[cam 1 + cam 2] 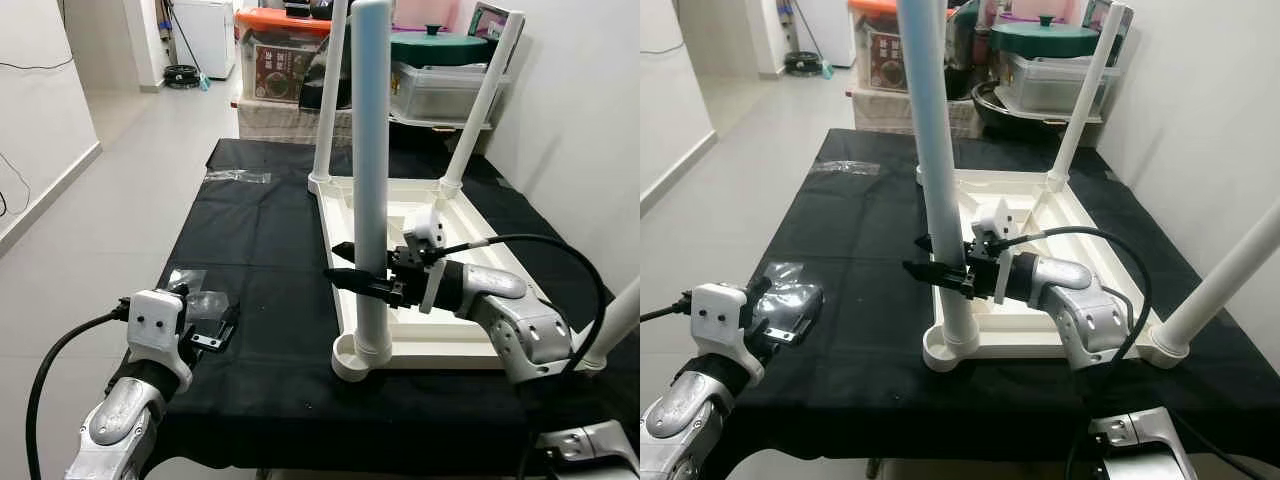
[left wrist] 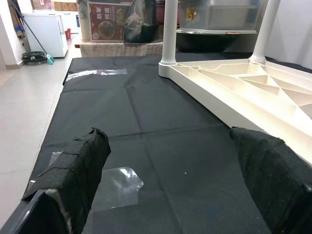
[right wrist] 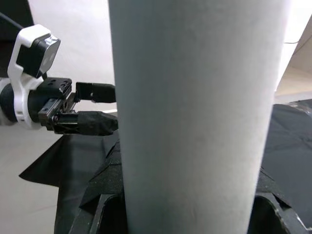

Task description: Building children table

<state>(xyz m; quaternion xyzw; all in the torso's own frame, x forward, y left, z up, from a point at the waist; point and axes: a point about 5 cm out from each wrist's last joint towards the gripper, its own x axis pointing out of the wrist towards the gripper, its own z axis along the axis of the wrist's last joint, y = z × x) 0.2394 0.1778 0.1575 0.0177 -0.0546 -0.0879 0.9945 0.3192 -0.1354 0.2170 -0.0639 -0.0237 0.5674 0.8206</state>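
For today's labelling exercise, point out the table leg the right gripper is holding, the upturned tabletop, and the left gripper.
table leg (image 1: pixel 370 150), left eye view, mid-shaft above the grip.
upturned tabletop (image 1: pixel 470 345), left eye view, near rim.
left gripper (image 1: pixel 215 325), left eye view, between its fingertips.
right gripper (image 1: pixel 345 268), left eye view, around the leg.

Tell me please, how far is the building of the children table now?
Mostly done: the white tabletop lies upside down on the black cloth, with three legs standing in the corner sockets. In hand: the right gripper is closed around the near left leg, not yet seated in its socket. The left gripper hangs open over the cloth. Left, probably: seating this leg and turning the table upright.
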